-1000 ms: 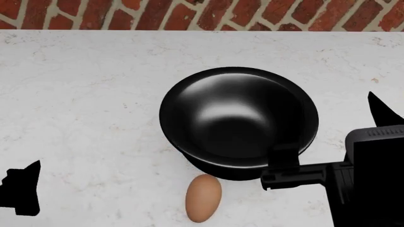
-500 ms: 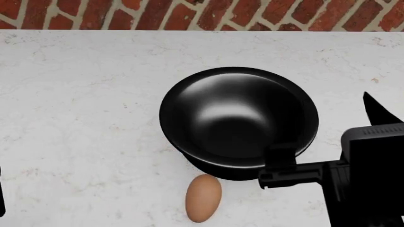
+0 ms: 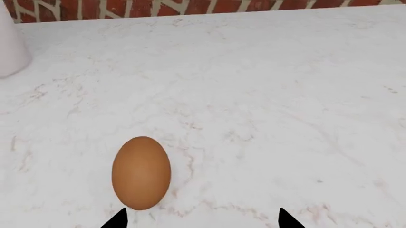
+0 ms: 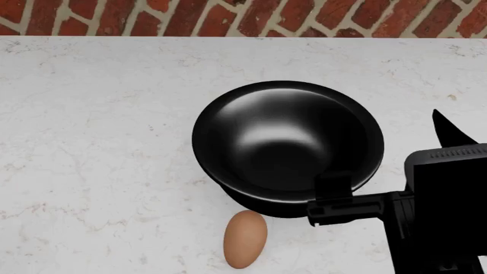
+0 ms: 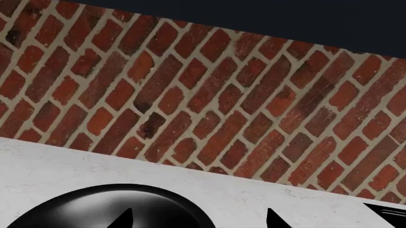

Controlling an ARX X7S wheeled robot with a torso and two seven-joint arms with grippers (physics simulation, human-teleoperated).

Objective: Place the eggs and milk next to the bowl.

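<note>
The black bowl stands mid-counter in the head view. One brown egg lies just in front of it, close to its base. My right arm is beside the bowl's right side. In the right wrist view the right gripper is open and empty, with the bowl's rim below its jaws. My left gripper is open and empty; a brown egg lies on the counter just ahead of one fingertip. No bowl shows in that view. The left gripper is out of the head view. The milk is out of view.
A white marble counter runs back to a red brick wall. A white rounded object stands near the wall in the left wrist view. A dark shape sits at the edge of the right wrist view.
My left gripper has slid out of the head view at the left edge. My right arm has crept slightly left towards the bowl. The bowl and egg have not moved.
</note>
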